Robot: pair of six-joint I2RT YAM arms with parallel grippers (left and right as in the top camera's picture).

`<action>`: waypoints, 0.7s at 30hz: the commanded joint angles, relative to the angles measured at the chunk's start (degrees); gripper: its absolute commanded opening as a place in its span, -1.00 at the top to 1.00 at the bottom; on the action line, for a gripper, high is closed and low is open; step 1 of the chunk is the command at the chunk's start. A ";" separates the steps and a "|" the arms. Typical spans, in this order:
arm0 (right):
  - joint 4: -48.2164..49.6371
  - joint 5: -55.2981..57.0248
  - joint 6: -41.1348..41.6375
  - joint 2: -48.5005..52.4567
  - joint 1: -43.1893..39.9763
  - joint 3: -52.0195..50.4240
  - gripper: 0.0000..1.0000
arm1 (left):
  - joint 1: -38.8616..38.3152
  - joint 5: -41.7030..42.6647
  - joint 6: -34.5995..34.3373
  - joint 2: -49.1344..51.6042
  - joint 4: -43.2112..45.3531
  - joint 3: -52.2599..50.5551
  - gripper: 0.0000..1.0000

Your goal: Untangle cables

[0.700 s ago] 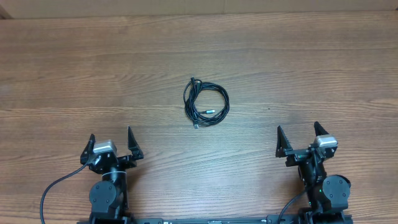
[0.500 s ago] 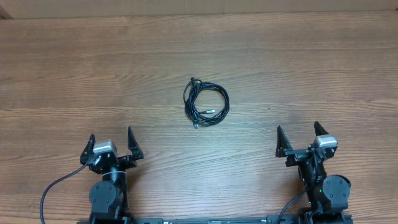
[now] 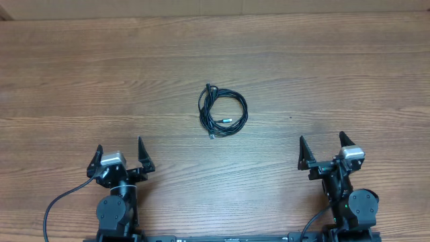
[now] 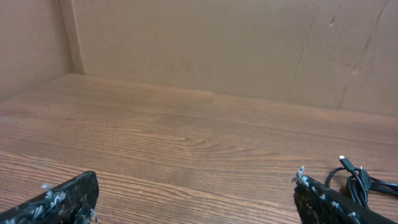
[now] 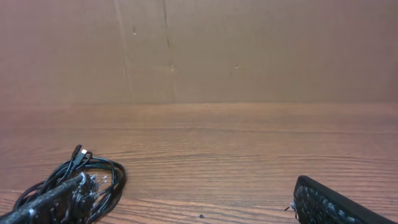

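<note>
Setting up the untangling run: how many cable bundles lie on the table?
1: the cables lie coiled in the middle of the table; separate cords within cannot be counted.

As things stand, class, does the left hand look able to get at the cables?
Probably yes: the left hand is open, and only bare table lies between it and the cables.

Both arms are black. The left gripper [image 3: 119,144] and the right gripper [image 3: 322,138] each have two pointed, triangle-shaped black fingers [image 3: 142,161] and carry a small silver-grey block [image 3: 112,159]. Under each one is a round black joint [image 3: 111,210]. A thick black wire [image 3: 47,218] curves out at the left side. Seen close, the finger pads [image 4: 62,200] have whitish specks.
</note>
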 commanded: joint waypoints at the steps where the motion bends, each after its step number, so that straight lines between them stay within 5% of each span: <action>1: 0.42 0.37 0.20 -0.52 0.31 -0.57 -1.00 | -0.11 -0.59 1.11 -0.50 0.17 -0.22 -1.00; 21: 0.42 0.37 0.20 -0.52 0.31 -0.57 -1.00 | -0.11 -0.79 1.09 -0.50 1.20 -0.20 -1.00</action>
